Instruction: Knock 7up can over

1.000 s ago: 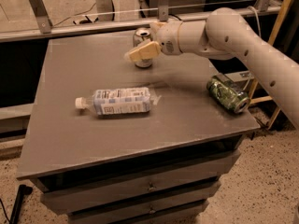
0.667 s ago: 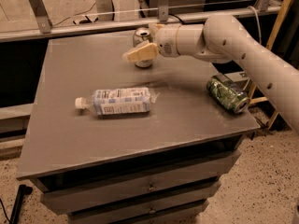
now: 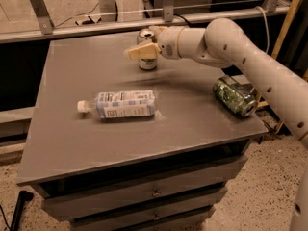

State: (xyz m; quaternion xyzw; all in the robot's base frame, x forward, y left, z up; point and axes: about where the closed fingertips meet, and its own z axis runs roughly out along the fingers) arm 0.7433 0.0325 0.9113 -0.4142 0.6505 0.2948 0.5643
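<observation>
Edging leftward, the gripper (image 3: 142,52) is hanging before the upright 7up can (image 3: 147,64), arm reaching in from the can's right; whether it is open I cannot tell; open tabletop (image 3: 82,66) is spreading left of the can.

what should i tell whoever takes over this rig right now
Tool: at the far side of the grey table, in front of the upper half of the small silver-white aluminium 7up can with green markings; contact unclear.
Can stands upright, not lifted yet.
Done: approach. Left: grip and lift it.
Clear plastic bottle lies mid-table, all-green patterned can lies on its side near the right edge.
</observation>
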